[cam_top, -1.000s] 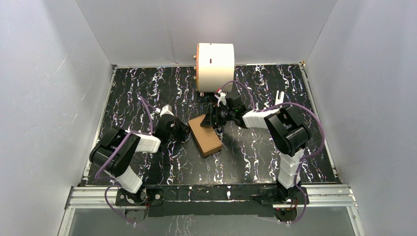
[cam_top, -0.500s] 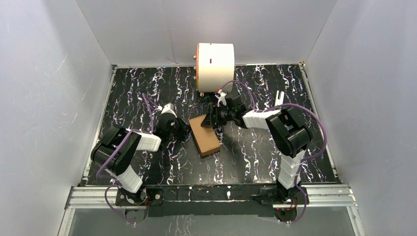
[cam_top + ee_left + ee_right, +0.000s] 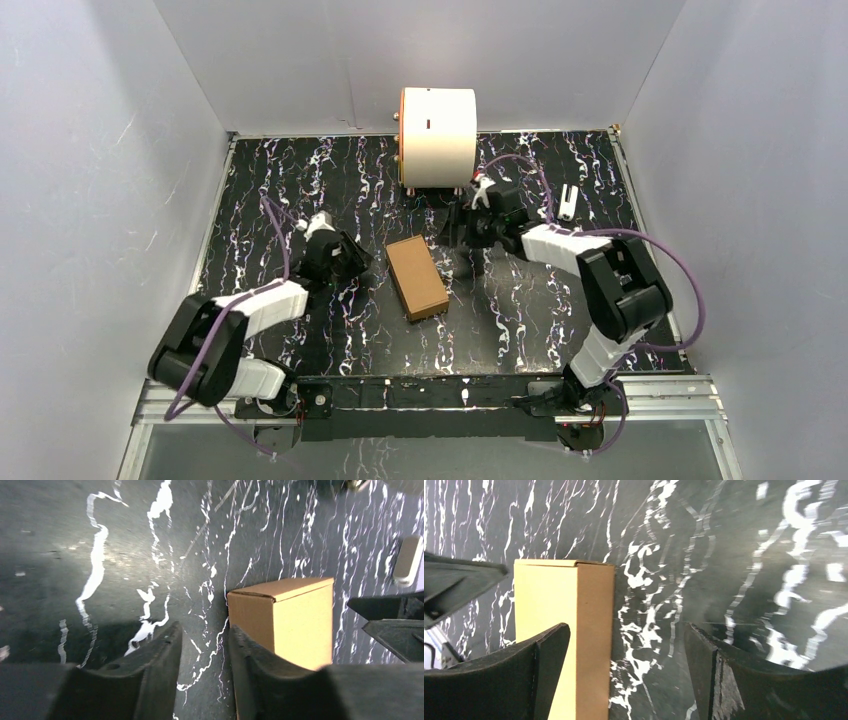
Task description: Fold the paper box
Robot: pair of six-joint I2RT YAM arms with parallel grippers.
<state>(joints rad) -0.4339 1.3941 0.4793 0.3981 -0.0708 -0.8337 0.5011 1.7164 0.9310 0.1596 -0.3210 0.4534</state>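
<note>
The paper box is left lying closed on the table, btw. the two arms. Both grippers have been drawn back off it. The left gripper is parted a little and the right gripper spread wide, w/ nothing held in either. Folding is judged done, or nearly so.

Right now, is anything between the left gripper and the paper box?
Nothing visible. Only bare marbled table lies between the left gripper and the paper box. The right gripper sits on the box's far side, and the white cylinder stands well behind.
</note>
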